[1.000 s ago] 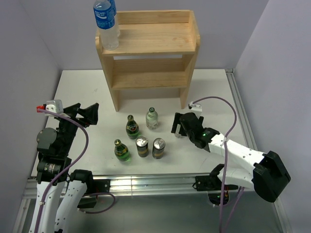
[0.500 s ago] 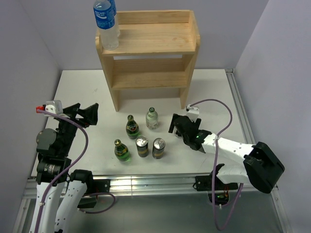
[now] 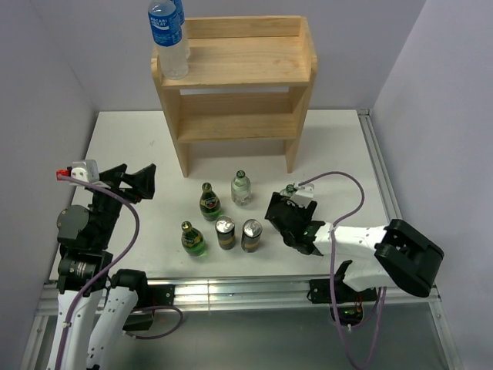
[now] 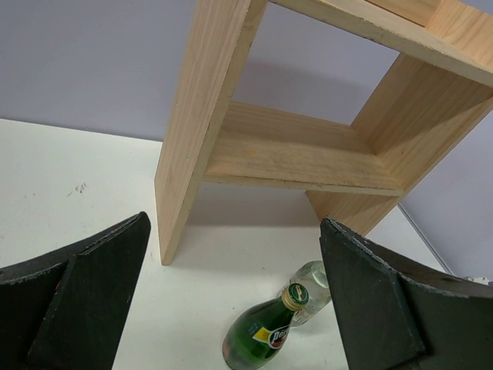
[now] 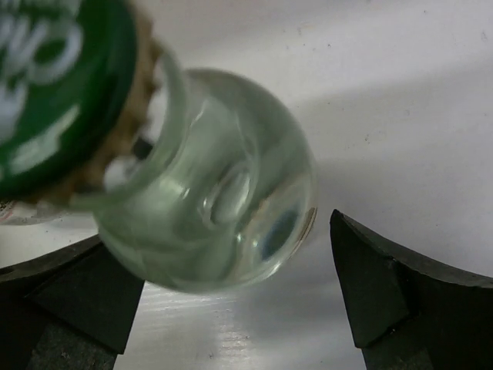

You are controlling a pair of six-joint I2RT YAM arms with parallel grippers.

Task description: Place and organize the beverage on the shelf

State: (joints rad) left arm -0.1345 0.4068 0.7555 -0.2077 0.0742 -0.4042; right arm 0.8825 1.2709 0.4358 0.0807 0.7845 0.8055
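The beverage (image 3: 225,230) is six small drinks, and all six are on the table (image 3: 131,146). None is on the shelf yet, so I judge the task is only at its beginning.

Nearest to the arms is a row of three: the near green bottle (image 3: 193,239) on the left, then the left can (image 3: 225,233) and the right can (image 3: 252,236), close beside each other. To the right of them, the right gripper (image 3: 283,210) is low over the table with its fingers wide apart, and the right clear bottle (image 5: 223,193) is between them. The wrist view looks down on its green cap (image 5: 46,69) and round shoulder. The fingers are on both sides and not closed on the glass; whether one touches it I cannot tell. I judge that grasping this bottle is the step in hand.

A little farther stand the far green bottle (image 3: 209,202) and, right of it, the far clear bottle (image 3: 241,187). The left gripper (image 4: 235,254) is at the left, well apart from the drinks, spread open with nothing in it.

Farthest is the shelf (image 3: 246,62). Both boards have no drink on them; only two water bottles stand at the left corner of the top. So six placements and the arranging are left.

Every drink stands upright, with its long axis vertical and its cap or can top pointing up. The bottle at the right gripper also seems upright, cap toward the wrist camera.
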